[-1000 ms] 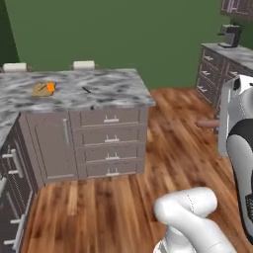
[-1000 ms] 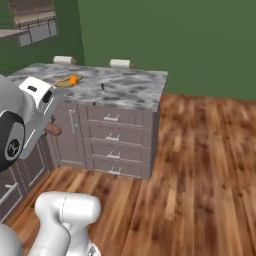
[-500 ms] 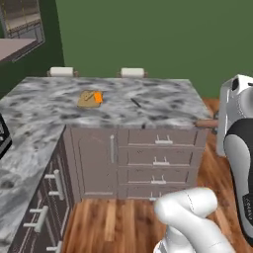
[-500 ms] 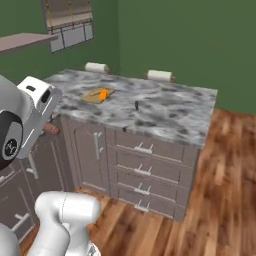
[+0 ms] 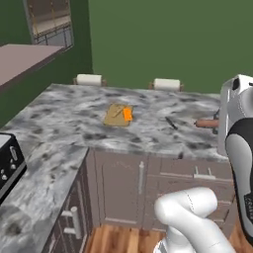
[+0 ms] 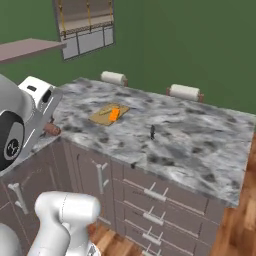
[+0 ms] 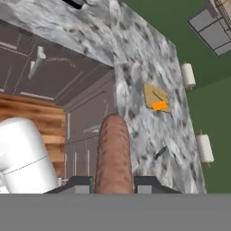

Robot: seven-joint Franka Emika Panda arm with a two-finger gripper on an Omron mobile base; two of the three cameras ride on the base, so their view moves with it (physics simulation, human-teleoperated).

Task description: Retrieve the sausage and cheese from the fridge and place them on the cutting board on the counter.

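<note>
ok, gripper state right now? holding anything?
Gripper: shut on the sausage, which sticks out between the fingers over the counter's edge.

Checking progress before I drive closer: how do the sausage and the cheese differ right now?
The sausage is a long reddish-brown link; the cheese is a small bright orange wedge. The sausage is gripped in the shut claw, off the counter; the cheese lies on the cutting board. Both are out of the fridge.
</note>
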